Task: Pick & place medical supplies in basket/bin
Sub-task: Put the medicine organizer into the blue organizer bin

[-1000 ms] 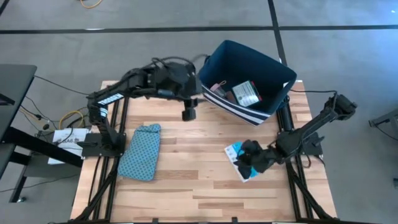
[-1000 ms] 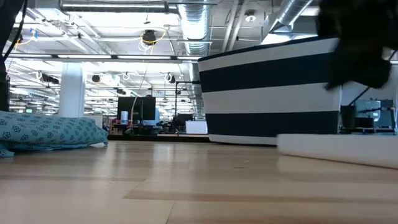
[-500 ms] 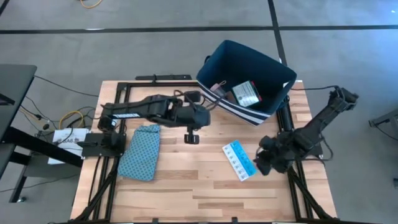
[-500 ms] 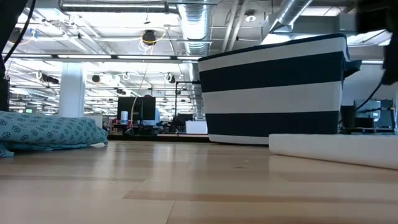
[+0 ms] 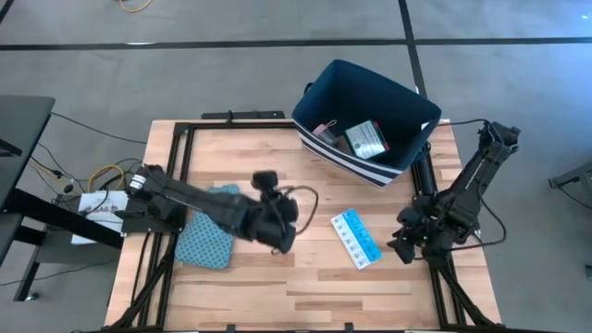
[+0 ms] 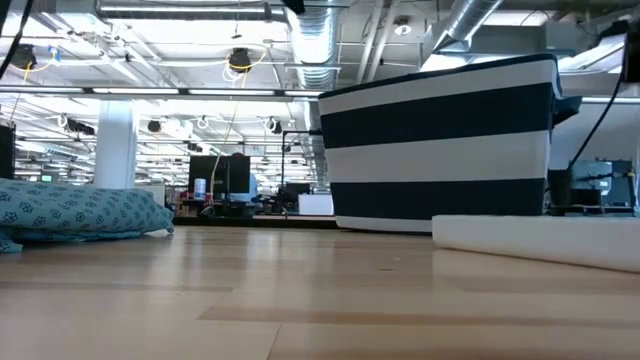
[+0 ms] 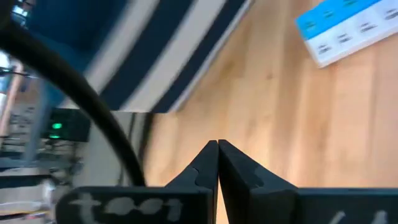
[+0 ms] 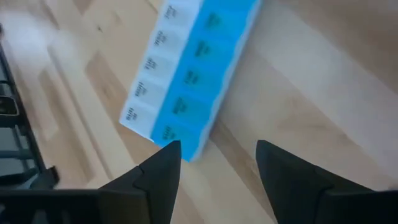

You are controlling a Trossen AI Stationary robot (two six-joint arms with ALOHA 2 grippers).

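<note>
The pill organizer (image 5: 356, 238) lay diagonally at lower right, just left of the open, empty right gripper (image 5: 404, 248); the left gripper (image 7: 217, 155) was closed, empty, farther left.

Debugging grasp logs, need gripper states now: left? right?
Left gripper: closed, empty, over the table near the cloth pouch.
Right gripper: open, empty, just off the pill organizer.

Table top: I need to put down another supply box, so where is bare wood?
The near strip of the table is bare, as is the far-left corner beside the bin. The middle is crowded: pouch, left gripper, pill organizer, right gripper.
</note>
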